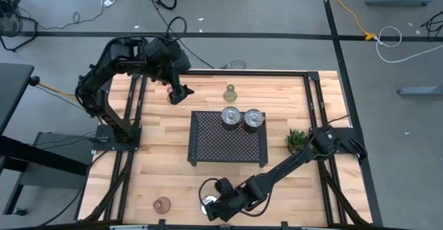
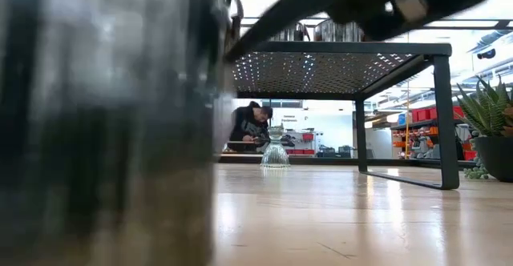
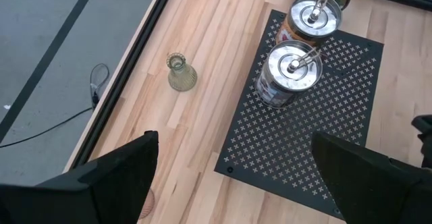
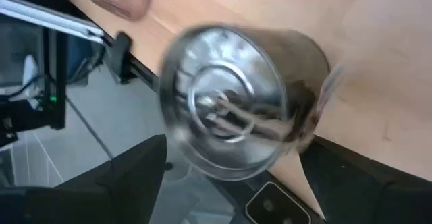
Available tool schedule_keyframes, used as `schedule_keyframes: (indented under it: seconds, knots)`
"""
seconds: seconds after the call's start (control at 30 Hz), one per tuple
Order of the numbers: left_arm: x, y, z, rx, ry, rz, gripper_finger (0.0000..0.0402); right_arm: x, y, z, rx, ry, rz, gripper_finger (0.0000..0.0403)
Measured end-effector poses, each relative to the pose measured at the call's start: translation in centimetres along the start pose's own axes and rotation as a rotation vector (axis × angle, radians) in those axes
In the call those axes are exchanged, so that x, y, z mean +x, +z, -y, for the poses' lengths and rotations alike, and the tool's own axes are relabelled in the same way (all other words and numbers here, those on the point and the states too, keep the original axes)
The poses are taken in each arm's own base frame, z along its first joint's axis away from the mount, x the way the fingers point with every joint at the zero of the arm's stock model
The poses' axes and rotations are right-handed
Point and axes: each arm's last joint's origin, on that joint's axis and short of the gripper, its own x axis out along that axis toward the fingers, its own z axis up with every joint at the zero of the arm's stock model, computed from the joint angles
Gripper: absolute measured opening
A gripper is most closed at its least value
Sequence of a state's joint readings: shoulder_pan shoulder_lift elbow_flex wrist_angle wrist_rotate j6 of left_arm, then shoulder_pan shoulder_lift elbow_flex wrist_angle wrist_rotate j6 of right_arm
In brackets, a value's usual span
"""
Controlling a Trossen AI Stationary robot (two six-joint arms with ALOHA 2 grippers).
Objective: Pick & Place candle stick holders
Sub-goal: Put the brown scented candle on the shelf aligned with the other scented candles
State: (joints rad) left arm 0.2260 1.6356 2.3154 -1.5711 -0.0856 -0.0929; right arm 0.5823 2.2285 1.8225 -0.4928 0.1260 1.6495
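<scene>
the right gripper (image 1: 213, 204) sits low at the near edge of the table, its fingers spread to either side of a silver candle stick holder (image 4: 233, 102) that stands right at that edge; whether the fingers press on it or only flank it i cannot tell. a pink glass holder (image 1: 162, 204) rests on the wood just beside it, toward the left arm's side. two more silver holders (image 1: 231, 116) (image 1: 253, 119) stand side by side, close together, on the far half of the black perforated tray (image 1: 228, 147). an olive-green glass holder (image 1: 230, 91) stands on the bare table beyond the tray's far edge. the left gripper (image 1: 181, 91) hangs near the far edge, beside that green piece, its fingers (image 3: 101, 177) spread wide with nothing between them. a small spiky potted plant (image 1: 296, 139) sits to the tray's right
</scene>
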Motion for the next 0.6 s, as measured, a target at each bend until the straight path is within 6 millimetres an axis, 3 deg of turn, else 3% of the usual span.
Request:
schedule_keyframes:
  seconds: [0.13,0.6]
  knots:
    - [0.0,0.0,0.0,0.000,0.000,0.000,0.0390,1.6,-0.2,0.3,0.007,0.024,-0.020,0.0331]
    - [0.0,0.0,0.0,-0.027,0.000,0.000,0.0390,2.4,1.7,-0.4,0.008,0.108,0.035,0.0331]
